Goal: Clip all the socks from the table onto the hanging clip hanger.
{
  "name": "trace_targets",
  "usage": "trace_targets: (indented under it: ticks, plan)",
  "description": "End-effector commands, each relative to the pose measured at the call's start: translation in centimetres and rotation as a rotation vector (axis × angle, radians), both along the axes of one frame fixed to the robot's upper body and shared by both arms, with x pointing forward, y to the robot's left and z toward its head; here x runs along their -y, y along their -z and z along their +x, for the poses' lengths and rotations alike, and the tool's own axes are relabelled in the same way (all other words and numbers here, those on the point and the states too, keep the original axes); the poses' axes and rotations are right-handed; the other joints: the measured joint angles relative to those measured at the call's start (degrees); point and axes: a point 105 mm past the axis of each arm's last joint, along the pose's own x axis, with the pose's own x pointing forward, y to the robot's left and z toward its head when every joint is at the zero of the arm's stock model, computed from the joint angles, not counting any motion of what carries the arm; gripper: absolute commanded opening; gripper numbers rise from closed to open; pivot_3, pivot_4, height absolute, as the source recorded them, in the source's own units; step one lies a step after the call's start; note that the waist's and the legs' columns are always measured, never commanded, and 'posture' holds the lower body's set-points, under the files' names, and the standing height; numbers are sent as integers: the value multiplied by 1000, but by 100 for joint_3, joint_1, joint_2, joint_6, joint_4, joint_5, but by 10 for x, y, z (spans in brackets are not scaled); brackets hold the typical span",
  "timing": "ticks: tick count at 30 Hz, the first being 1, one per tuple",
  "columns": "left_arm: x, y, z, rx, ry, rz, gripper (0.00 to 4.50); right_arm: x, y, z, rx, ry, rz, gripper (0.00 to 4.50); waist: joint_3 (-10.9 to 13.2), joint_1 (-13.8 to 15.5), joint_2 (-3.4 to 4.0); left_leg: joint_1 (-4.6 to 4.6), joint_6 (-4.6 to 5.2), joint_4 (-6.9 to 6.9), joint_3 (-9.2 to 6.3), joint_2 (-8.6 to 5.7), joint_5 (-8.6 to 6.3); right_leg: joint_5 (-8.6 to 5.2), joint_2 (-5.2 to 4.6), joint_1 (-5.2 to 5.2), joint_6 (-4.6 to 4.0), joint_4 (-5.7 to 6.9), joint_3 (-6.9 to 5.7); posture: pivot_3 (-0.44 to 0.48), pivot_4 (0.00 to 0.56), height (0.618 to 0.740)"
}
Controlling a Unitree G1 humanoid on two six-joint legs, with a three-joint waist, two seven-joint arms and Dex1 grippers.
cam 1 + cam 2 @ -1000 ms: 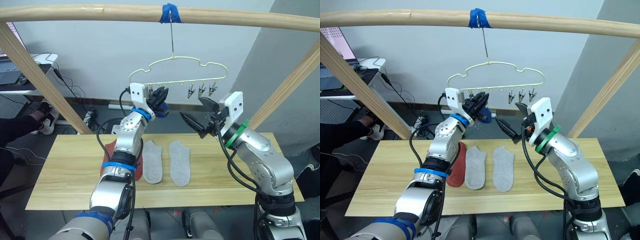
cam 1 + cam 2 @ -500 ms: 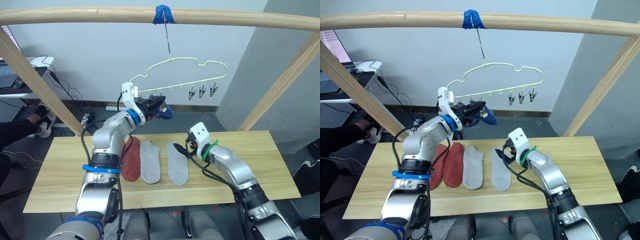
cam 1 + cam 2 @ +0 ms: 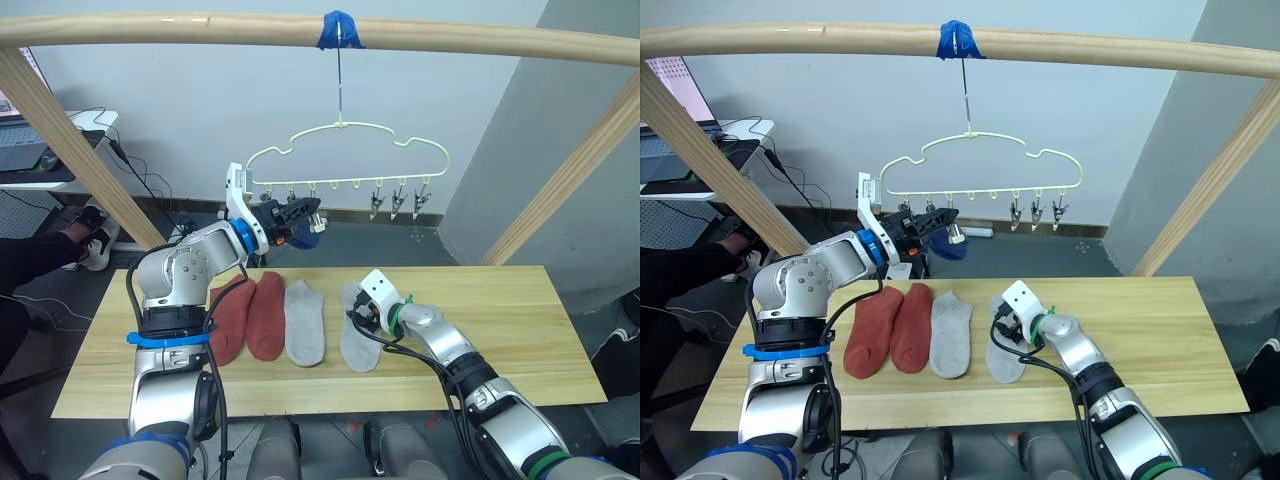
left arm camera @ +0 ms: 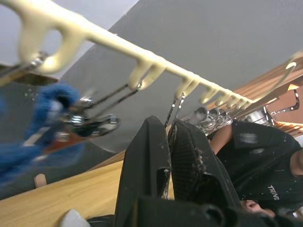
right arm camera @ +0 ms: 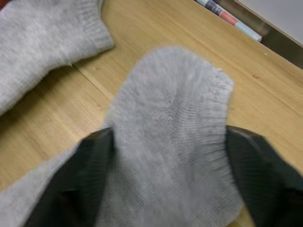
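Note:
The pale yellow-green clip hanger (image 3: 345, 128) hangs by its hook from the wooden pole. My left gripper (image 3: 300, 212) is up beside its left clips, fingers (image 4: 147, 161) shut, and a silver clip (image 4: 173, 111) hangs just past their tips. A blue sock (image 3: 307, 237) dangles right beside it from a clip (image 4: 90, 124). On the table (image 3: 500, 320) lie two rust-red socks (image 3: 250, 315) and two grey socks (image 3: 305, 322). My right gripper (image 3: 360, 318) is down on the right grey sock (image 5: 170, 104), open, one finger (image 5: 92, 163) on each side of it.
The thick wooden pole frame (image 3: 200, 25) spans overhead, with slanted legs at both sides of the table. Three bare clips (image 3: 397, 203) hang at the hanger's right. A person in black sits at the far left (image 3: 30, 265). A desk with cables stands behind.
My right arm has dropped from beside the hanger to the table and now straddles the right grey sock. The left gripper stayed at the left clips with the blue sock. The camera shifted, then came back.

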Motion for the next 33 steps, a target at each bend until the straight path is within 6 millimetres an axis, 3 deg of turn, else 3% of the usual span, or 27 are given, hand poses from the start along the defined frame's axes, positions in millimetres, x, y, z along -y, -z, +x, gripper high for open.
trace_targets:
  ticks: [1,7,15,18,25,33]
  plan:
    - [-1,-6,-4,26,5,4,120,4,2,-6,-1,-20,3,2140,0,13,0,0,0,0,0,0,0,0,0,0,0,0,0,15,155,740]
    - [2,-6,-4,19,17,-10,120,1,-24,-7,94,-56,73,30,-1,34,0,0,0,-1,1,0,0,0,0,0,0,-1,1,15,147,740]
    - [10,2,-10,-36,65,2,120,-9,-111,-12,337,-92,142,30,-3,41,-2,-1,-1,-1,0,1,0,0,0,-1,0,0,1,1,138,740]
    - [11,2,-8,-34,58,-7,120,-18,-133,-18,374,-110,156,30,-6,48,-4,-1,-1,-1,0,1,0,0,0,-1,1,0,1,-12,134,740]
    - [16,-4,-5,-19,69,-37,120,-31,-146,-17,359,-94,196,30,-7,52,-6,-1,-1,0,1,0,0,0,0,-2,0,0,2,-29,130,740]
    - [19,-1,-5,-14,85,-13,120,-30,-156,-9,387,-65,198,30,-7,50,-6,-4,-1,-1,1,0,0,0,0,-4,0,-3,1,-41,134,740]
